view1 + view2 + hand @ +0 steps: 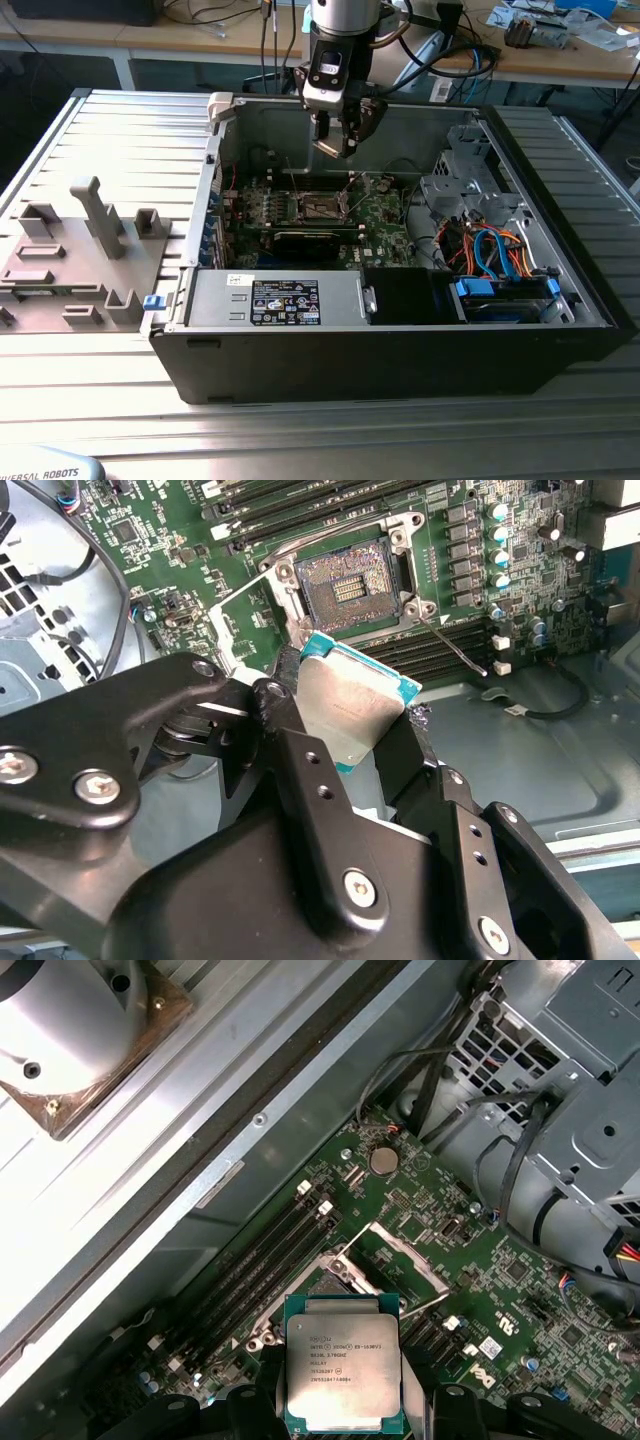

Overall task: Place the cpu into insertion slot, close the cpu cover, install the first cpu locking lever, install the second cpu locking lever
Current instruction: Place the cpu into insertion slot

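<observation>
End effector (337,147) pinches flat square silver-topped cpu (340,1375) above open dark square insertion slot (345,580). Chip looks tilted; I'd level it, match corners, lower gently.

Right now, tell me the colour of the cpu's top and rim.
The cpu: silver-grey metal top, teal-green rim; clearest in the first wrist view.

Bright, even room light, with glare on the case wall (70,1220) and the cpu (345,710) top.
</observation>
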Controlling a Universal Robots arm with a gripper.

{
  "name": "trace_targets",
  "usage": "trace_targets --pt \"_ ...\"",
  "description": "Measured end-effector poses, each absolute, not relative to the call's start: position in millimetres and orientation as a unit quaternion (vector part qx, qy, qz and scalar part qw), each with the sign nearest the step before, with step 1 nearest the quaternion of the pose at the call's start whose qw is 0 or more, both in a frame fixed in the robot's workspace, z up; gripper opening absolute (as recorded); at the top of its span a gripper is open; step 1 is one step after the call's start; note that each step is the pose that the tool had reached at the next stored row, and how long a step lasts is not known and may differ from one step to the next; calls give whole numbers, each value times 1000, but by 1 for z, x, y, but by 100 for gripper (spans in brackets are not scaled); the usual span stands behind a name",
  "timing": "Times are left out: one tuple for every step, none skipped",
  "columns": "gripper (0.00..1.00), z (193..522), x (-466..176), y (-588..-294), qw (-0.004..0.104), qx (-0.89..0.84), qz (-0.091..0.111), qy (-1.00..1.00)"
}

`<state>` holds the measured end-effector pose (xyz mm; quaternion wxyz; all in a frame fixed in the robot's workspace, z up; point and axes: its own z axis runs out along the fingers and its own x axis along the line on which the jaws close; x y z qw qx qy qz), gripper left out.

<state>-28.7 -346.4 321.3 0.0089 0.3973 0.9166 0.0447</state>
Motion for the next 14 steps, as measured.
trace_targets --pt "54 321 -29 -346 9 397 45 916" --pt "54 321 -29 -346 9 398 45 916" --pt "54 321 -29 -346 9 398 45 916" --pt "54 321 -29 -346 9 398 45 916" --pt "54 321 -29 -346 9 399 45 916" --pt "54 321 -29 -346 9 399 45 916" --pt "54 321 -29 -346 9 399 45 916" --pt "54 321 -29 -346 9 399 45 916" --pt "54 321 -29 -346 9 400 45 916" --pt "54 321 -29 -346 9 400 45 915" --pt "54 321 -29 -346 9 400 45 915" --pt "54 321 -29 -346 9 400 45 915" --pt "54 321 -29 -346 9 401 45 915" --pt "54 321 -29 -346 9 401 45 915"
